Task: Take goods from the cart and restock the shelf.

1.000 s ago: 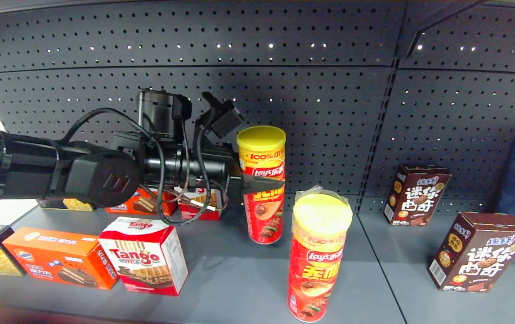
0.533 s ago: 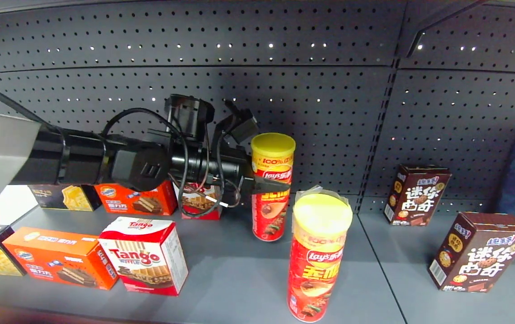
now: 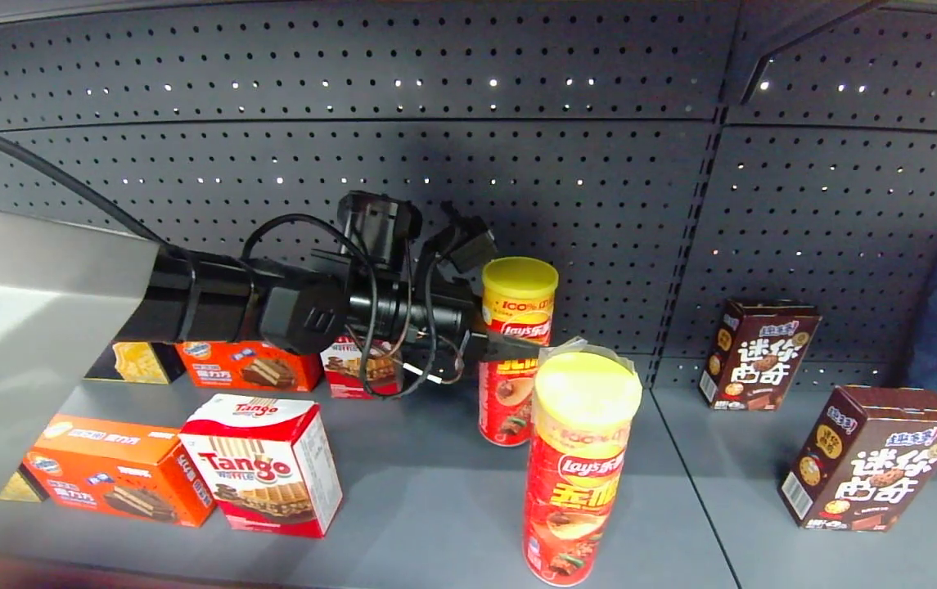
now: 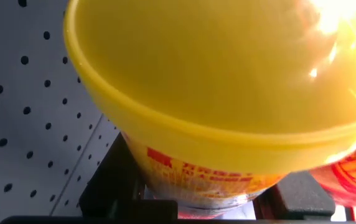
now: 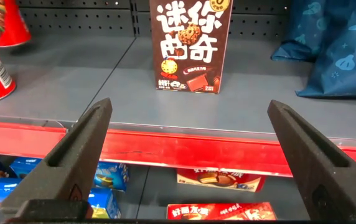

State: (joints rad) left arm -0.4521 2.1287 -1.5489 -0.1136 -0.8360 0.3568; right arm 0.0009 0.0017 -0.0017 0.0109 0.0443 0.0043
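Your left gripper (image 3: 515, 348) is clamped around the middle of the chip can (image 3: 519, 315). One finger crosses the front of the label, and in the left wrist view the dark pads (image 4: 112, 186) sit against either side of the can just under its yellow lid (image 4: 228, 81). A mid-height grip like that keeps a tall, narrow can upright and leaves its base free to meet the shelf (image 3: 435, 499).

The can stands vertical at the back of the shelf, close to the perforated back panel (image 3: 517, 164). It is directly behind a second can (image 3: 578, 483) of the same kind, a little to that can's left. I read this as the start of a row, with the back slot filled so the front can keeps the facing. You cannot tell from the head view whether the held can's base is down on the shelf or just above it, since the front can's lid hides part of it. Confirm contact before you let go, because a can this shape would tip if dropped.

The arm comes in level from the left, above the wafer box (image 3: 263, 462) and the orange boxes (image 3: 116, 478), so it clears them.

Your right gripper (image 5: 190, 107) is spread wide and holds nothing. It hangs low in front of the shelf's red lip (image 5: 184, 146), facing a brown cookie box (image 5: 190, 43), well apart from the cans and out of the left arm's way.
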